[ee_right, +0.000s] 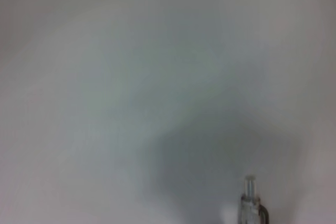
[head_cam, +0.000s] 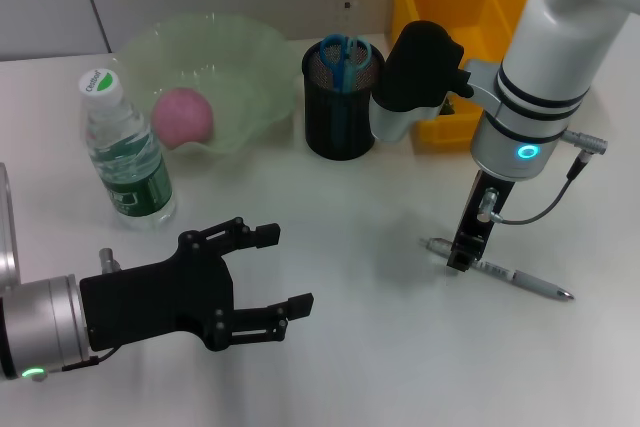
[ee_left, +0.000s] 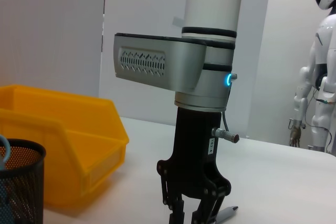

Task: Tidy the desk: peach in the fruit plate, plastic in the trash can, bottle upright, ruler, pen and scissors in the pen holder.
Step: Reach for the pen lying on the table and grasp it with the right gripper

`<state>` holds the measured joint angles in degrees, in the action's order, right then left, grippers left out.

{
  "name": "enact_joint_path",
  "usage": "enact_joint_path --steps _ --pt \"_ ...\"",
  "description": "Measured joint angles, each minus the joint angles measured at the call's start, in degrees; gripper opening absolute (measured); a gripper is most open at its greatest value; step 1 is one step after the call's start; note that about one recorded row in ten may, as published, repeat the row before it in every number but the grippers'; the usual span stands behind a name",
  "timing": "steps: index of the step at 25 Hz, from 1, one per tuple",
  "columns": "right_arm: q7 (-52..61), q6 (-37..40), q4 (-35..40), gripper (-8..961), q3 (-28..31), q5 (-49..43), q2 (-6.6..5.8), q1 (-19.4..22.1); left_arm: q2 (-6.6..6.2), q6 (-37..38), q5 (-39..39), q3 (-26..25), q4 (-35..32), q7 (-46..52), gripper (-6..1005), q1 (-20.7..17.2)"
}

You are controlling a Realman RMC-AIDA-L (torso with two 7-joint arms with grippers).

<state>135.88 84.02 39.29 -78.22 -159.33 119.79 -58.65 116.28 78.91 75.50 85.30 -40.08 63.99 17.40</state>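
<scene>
The pen (head_cam: 520, 277) lies on the white table at the right. My right gripper (head_cam: 462, 257) points straight down on its left end and is part open; the left wrist view shows the fingers (ee_left: 178, 214) converging at the table with the pen (ee_left: 228, 213) sticking out beside them. The pink peach (head_cam: 183, 115) sits in the green fruit plate (head_cam: 250, 57). The bottle (head_cam: 125, 152) stands upright at the left. Blue scissors (head_cam: 345, 52) stand in the black mesh pen holder (head_cam: 338, 117). My left gripper (head_cam: 285, 272) hovers open at the lower left. Ruler and plastic are out of view.
A yellow open bin (head_cam: 455, 7) stands at the back right, just behind the pen holder and the right arm. A white humanoid figure (ee_left: 320, 77) stands beyond the table's far edge in the left wrist view.
</scene>
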Motion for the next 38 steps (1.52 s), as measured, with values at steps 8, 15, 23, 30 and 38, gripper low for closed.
enact_joint_path --steps 8,15,23,30,38 --pt "0.23 -0.24 0.00 297 0.00 0.06 0.00 0.03 0.00 0.41 0.00 -0.12 0.00 0.00 875 0.00" --pt "0.39 -0.68 0.00 299 0.00 0.02 0.00 0.03 0.00 0.55 -0.01 -0.25 0.00 0.00 875 0.01" --pt "0.44 -0.87 0.00 300 0.00 0.00 0.00 0.03 0.00 0.58 -0.01 -0.25 0.00 0.00 875 0.00" --pt "0.44 -0.91 -0.17 300 0.00 0.00 0.00 0.03 -0.37 1.48 0.25 -0.22 0.18 0.39 876 0.01" --pt "0.58 -1.32 -0.61 299 -0.78 0.00 0.00 0.07 -0.44 1.18 2.70 -0.29 0.14 0.79 876 0.09"
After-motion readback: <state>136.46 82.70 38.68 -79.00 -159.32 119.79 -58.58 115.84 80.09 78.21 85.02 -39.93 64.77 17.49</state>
